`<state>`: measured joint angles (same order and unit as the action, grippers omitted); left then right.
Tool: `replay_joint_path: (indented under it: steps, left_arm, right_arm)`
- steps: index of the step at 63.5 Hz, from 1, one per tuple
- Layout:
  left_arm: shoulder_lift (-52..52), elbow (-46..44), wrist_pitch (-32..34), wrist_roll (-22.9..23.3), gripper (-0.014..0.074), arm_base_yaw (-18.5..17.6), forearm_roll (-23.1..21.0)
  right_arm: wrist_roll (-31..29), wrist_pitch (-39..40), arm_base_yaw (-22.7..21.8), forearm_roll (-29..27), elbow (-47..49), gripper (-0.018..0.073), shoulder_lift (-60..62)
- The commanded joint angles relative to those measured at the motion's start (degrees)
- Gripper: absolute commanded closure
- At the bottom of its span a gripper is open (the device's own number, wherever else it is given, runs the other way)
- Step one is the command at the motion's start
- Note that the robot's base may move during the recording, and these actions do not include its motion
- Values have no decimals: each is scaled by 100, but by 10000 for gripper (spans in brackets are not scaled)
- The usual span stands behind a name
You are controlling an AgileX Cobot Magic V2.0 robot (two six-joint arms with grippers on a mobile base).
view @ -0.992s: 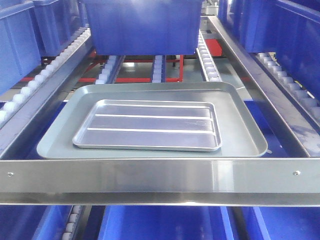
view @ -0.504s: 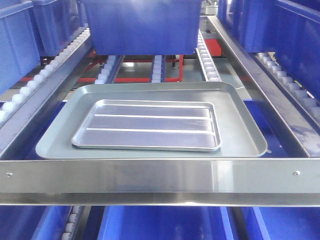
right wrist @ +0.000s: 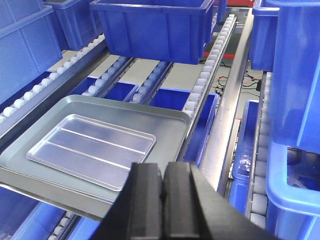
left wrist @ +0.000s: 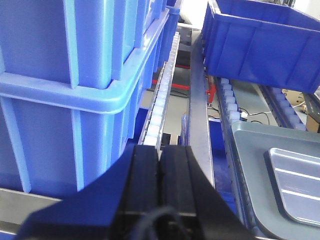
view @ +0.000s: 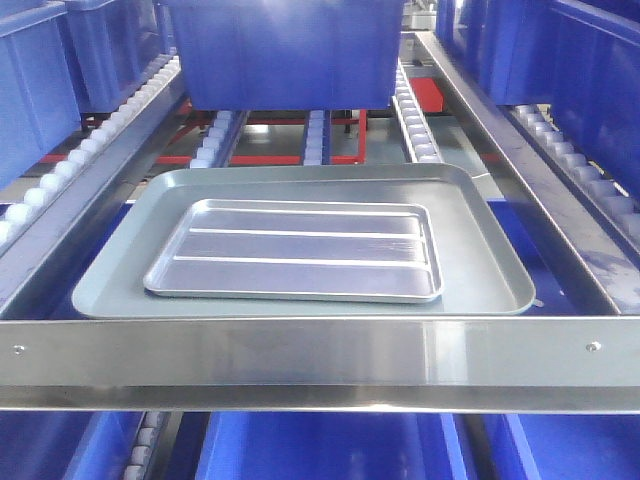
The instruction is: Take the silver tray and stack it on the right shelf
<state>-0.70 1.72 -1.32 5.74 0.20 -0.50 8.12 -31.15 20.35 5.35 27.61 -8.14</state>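
The silver tray (view: 300, 250), shiny with two long ridges, lies flat inside a larger dull grey tray (view: 480, 250) on the middle shelf, just behind the shelf's steel front bar (view: 320, 352). In the right wrist view my right gripper (right wrist: 163, 172) is shut and holds nothing. It hangs in front of the shelf, to the right of the silver tray (right wrist: 90, 150). My left gripper (left wrist: 159, 154) is also shut and empty, left of the lane beside blue bins. Only a corner of the silver tray (left wrist: 300, 180) shows at that view's right edge.
A blue bin (view: 285, 50) sits on the rollers behind the trays. More blue bins (left wrist: 65, 75) stand in the lanes to either side and below. White roller rails (right wrist: 210, 60) and steel side rails (view: 520, 150) border the lane.
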Motion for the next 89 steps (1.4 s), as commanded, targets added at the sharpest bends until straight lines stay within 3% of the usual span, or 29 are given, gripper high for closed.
replay_joint_path:
  steps: [1, 23, 41, 51, 59, 89]
  left_arm:
    - [-87, 104, 496, -1, 688, 2, -52]
    - [-87, 104, 496, -1, 688, 2, -52]
    - [-87, 104, 496, -1, 688, 2, -52]
    - [-87, 104, 496, -1, 688, 2, -52]
    - [-87, 104, 496, -1, 688, 2, -52]
    - [-76, 104, 496, -1, 688, 2, -52]
  right_arm:
    - [-48, 487, -16, 92, 152, 510, -72]
    - [-48, 524, -188, 92, 122, 510, -72]
    - [-48, 1650, -2169, -189, -1072, 510, 414]
    - [-48, 2487, -2841, -195, -2148, 510, 1008]
    - [-43, 3388, -2847, -324, -2849, 510, 993]
    - [-43, 3202, -2842, -371, -2817, 510, 993]
